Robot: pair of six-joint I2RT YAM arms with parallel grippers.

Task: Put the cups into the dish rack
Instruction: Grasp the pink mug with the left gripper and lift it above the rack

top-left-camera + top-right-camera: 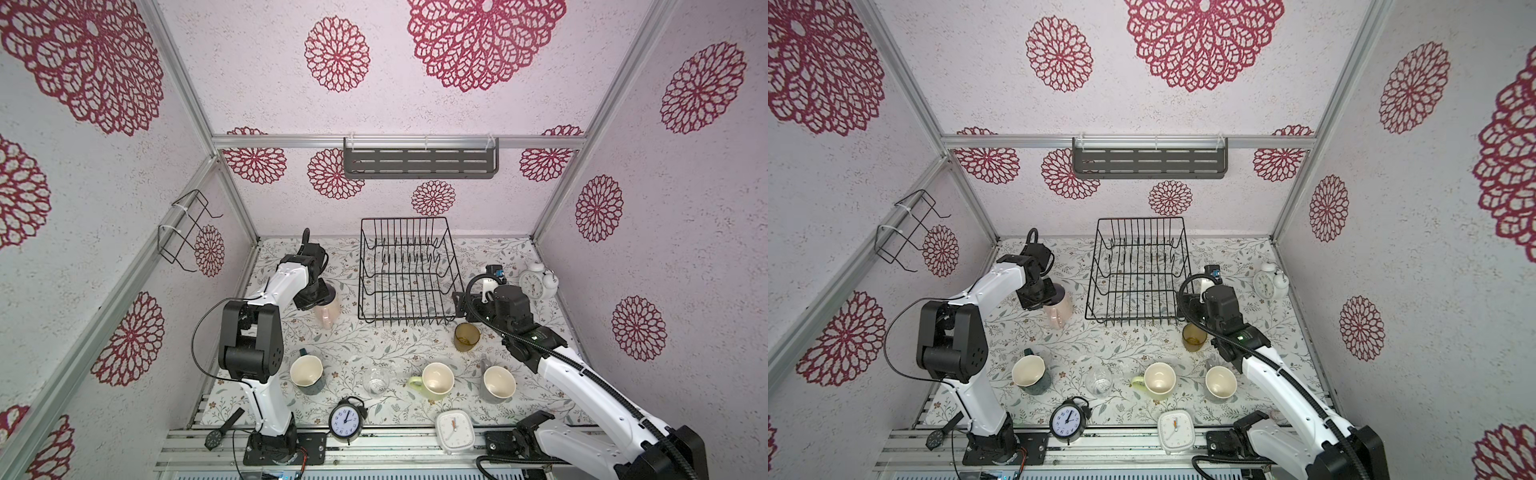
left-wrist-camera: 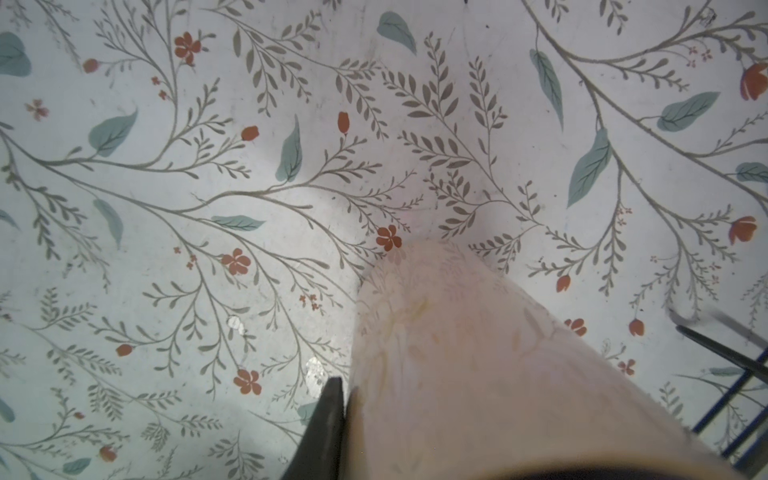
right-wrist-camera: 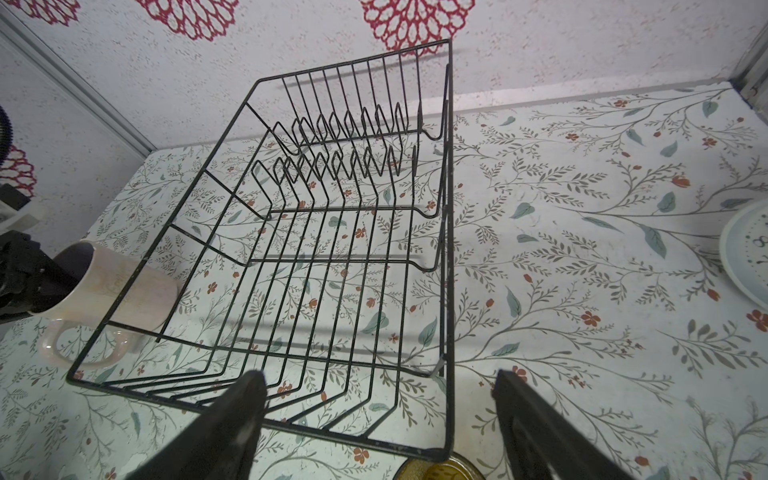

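I find left gripper (image 1: 319, 297) clamped on pale pink mug (image 1: 328, 315) rim; dish rack (image 1: 409, 291) just right of it; right gripper (image 3: 380, 386) spread, empty.

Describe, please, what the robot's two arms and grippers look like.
Both arms are white shells with black joints. The left arm has a thin black cable looping off it; the right arm carries a ribbed black hose. The right gripper has flat black fingers.

pale pink mug (image 1: 328, 314) beside black wire rack (image 1: 405, 218)
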